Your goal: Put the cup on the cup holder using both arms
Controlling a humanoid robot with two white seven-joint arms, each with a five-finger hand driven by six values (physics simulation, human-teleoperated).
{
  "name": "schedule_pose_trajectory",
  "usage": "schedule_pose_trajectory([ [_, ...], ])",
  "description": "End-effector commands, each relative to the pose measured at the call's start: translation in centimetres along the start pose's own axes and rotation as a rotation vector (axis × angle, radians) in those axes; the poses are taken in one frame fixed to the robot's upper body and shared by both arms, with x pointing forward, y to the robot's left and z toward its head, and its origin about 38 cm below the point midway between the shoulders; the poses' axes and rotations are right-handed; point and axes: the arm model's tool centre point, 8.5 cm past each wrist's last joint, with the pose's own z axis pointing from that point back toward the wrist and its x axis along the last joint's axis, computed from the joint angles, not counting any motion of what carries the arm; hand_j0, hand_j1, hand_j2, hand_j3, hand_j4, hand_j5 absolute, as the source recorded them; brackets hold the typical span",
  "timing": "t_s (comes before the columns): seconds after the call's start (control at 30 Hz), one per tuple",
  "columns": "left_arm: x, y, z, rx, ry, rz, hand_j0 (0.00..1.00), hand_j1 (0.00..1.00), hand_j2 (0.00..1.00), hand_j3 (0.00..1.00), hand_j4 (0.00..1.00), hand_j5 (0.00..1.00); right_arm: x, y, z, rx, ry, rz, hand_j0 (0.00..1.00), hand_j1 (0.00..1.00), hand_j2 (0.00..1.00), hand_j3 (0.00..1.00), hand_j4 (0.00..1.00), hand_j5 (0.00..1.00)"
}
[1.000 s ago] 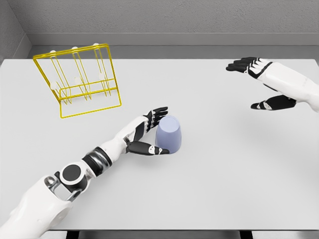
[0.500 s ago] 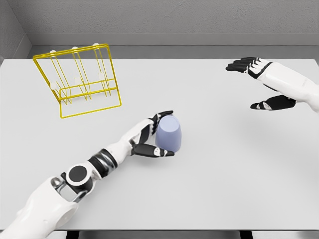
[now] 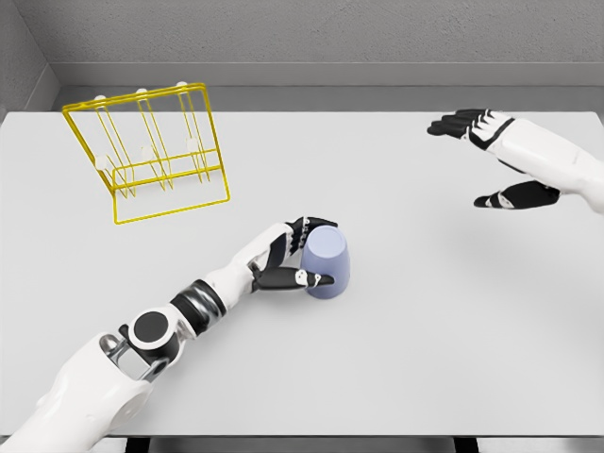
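A pale blue cup point(image 3: 327, 263) stands upside down on the white table point(image 3: 425, 330), a little right of the middle. My left hand point(image 3: 302, 255) is against its left side, fingers curled round the back and the thumb across the front. The yellow wire cup holder point(image 3: 151, 151) with white-tipped pegs stands at the far left, well away from the cup. At the far right my right hand point(image 3: 477, 156) hovers above the table with its fingers spread and nothing in it.
A grey wall runs behind the table's far edge. Bare table surface lies between the cup and the holder and across the front right.
My left hand has closed its fingers round the cup. Cup and hand have shifted slightly right and towards the front. The right arm has not moved.
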Motion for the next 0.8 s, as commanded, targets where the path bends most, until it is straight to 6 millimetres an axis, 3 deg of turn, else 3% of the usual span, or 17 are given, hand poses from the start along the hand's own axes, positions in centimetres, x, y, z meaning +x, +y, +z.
schedule_pose_trajectory([
  [0.0,0.3,0.1,0.0,0.003,-0.01,0.001,0.67,0.67,0.67,0.67,0.67,0.67,0.0,-0.1,0.0,-0.005,-0.002,-0.006,1.0,1.0,1.0,1.0,1.0,1.0],
  [0.33,2.3,-0.3,0.5,-0.006,-0.067,0.008,0.67,0.67,0.67,0.67,0.67,0.67,0.2,0.0,-0.1,-0.009,-0.007,-0.007,1.0,1.0,1.0,1.0,1.0,1.0],
  [0.77,5.1,3.0,1.9,0.061,-0.135,0.012,0.68,0.68,0.68,0.68,0.68,0.68,0.3,-0.1,-0.2,-0.011,-0.012,-0.006,1.0,1.0,1.0,1.0,1.0,1.0],
])
